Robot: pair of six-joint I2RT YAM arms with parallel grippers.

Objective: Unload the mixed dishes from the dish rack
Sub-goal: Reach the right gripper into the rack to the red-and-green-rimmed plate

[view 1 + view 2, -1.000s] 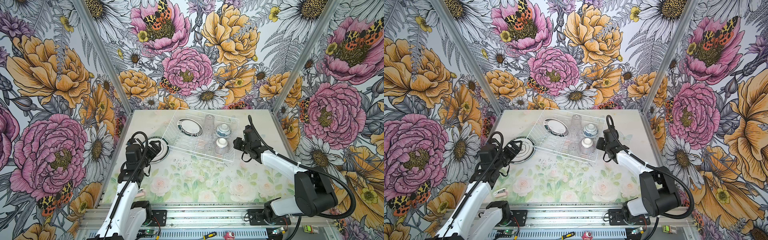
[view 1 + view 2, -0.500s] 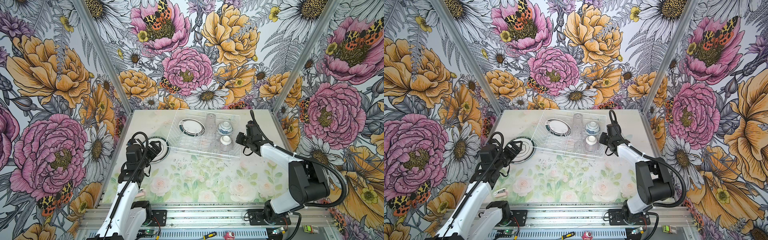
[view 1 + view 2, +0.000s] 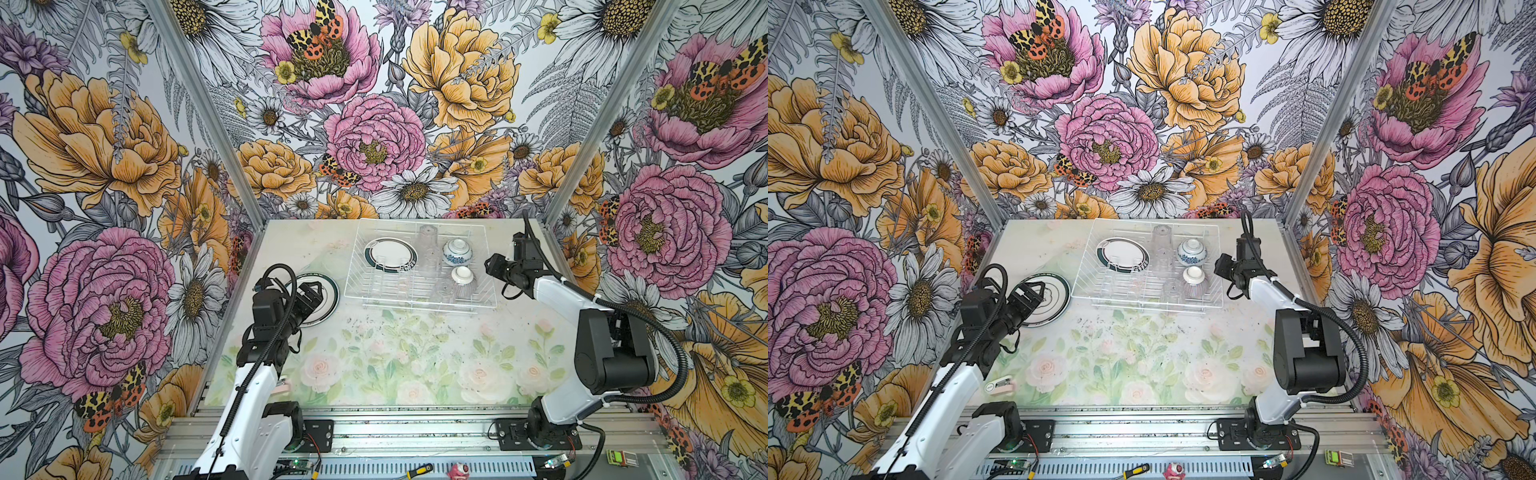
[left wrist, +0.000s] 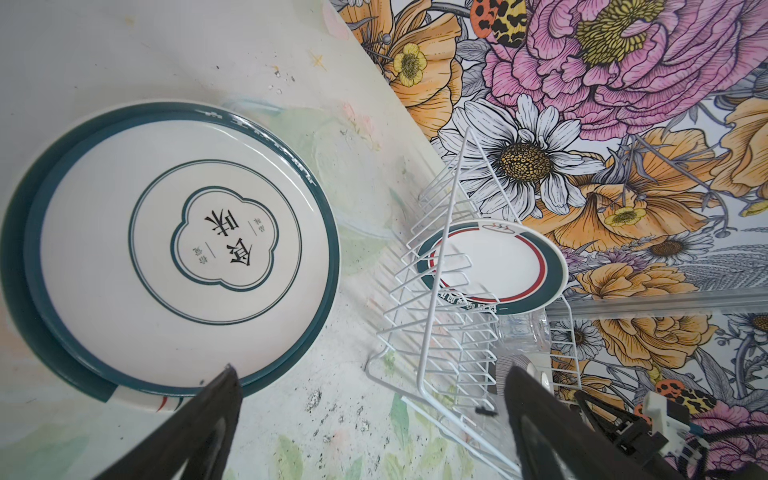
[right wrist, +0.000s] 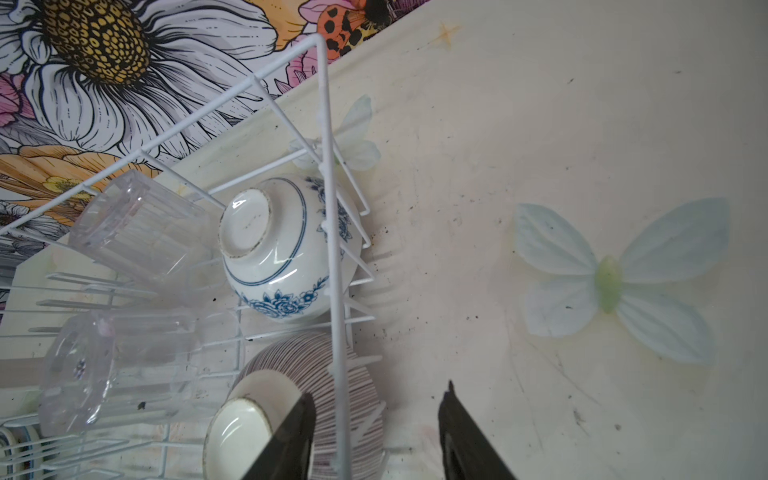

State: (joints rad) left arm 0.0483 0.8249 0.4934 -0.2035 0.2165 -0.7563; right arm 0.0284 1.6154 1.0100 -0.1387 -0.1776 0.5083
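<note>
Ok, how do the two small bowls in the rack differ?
The blue bowl carries blue flowers and bands; the striped bowl has thin dark lines. The blue bowl sits farther back in the rack; the striped bowl nearer the front. Both are upside down, foot up, along the rack's right side.

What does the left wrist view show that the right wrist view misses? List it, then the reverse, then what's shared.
Left wrist only: stacked plates on the tabletop, one plate in the dish rack. Right wrist only: blue-patterned bowl, large butterfly print. Shared: the dish rack, a clear tumbler, the tabletop.
</note>
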